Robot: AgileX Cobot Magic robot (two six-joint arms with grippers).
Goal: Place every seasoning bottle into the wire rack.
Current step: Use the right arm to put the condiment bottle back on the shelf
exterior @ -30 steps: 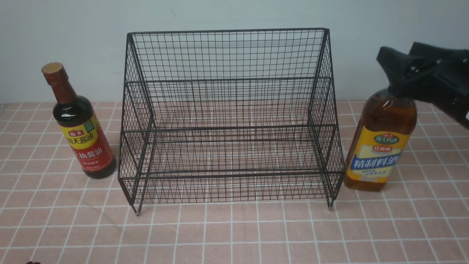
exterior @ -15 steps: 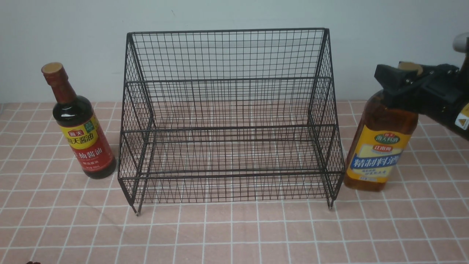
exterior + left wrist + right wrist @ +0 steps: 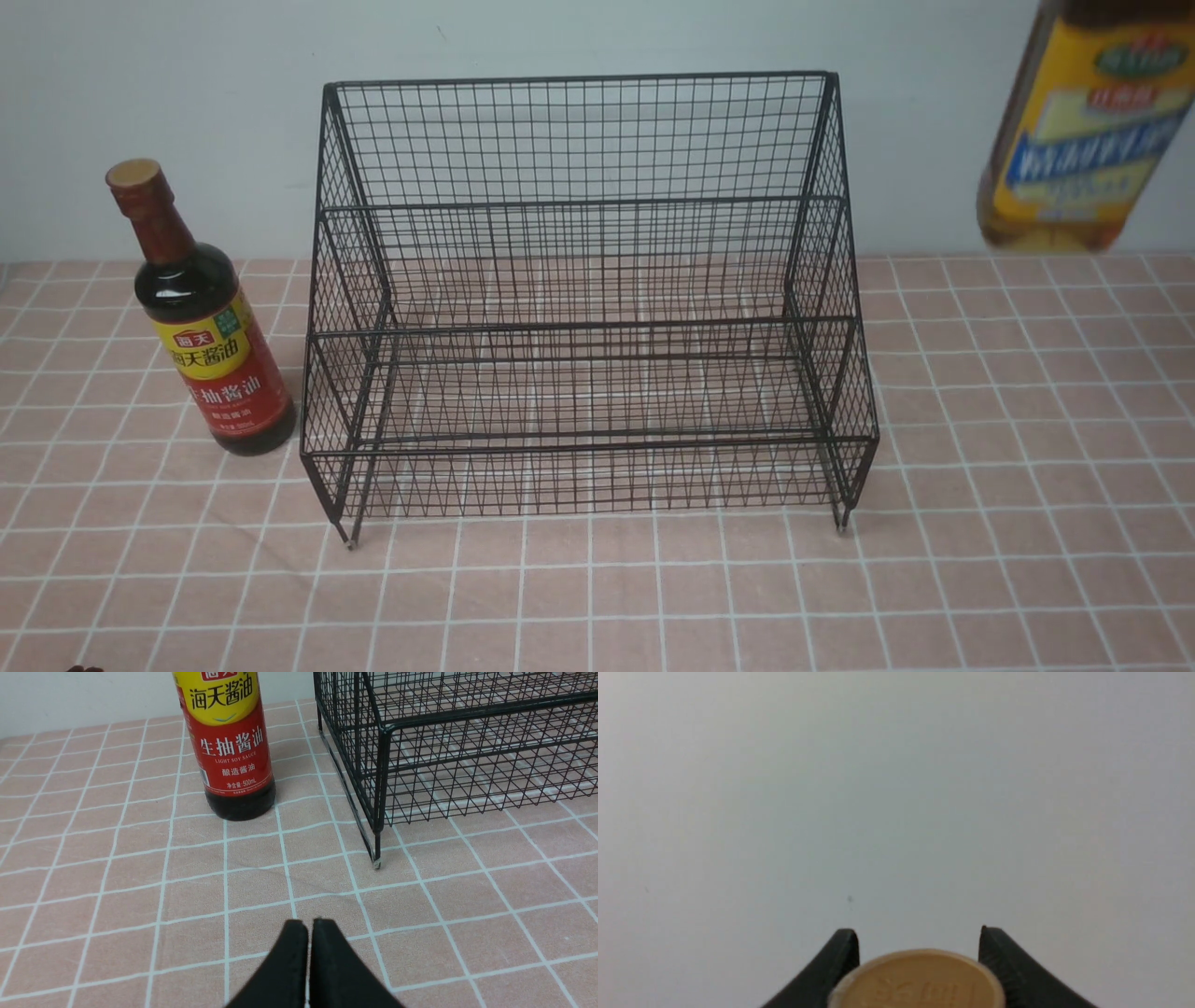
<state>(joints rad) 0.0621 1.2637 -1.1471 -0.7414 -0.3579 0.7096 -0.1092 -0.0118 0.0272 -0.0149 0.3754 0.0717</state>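
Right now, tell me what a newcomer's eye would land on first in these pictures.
The wide amber-liquid bottle with a yellow-blue label hangs in mid-air at the upper right, its tan cap clamped in the right gripper. The large black wire-mesh rack stands empty in the middle, with the slim dark soy-sauce bottle standing on the pink checked cloth to its left.

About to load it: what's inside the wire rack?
Nothing: through the wire rack both steps show only checked cloth. The soy-sauce bottle stands outside, at its left; the amber bottle hangs aloft at right. The open mesh hides nothing.
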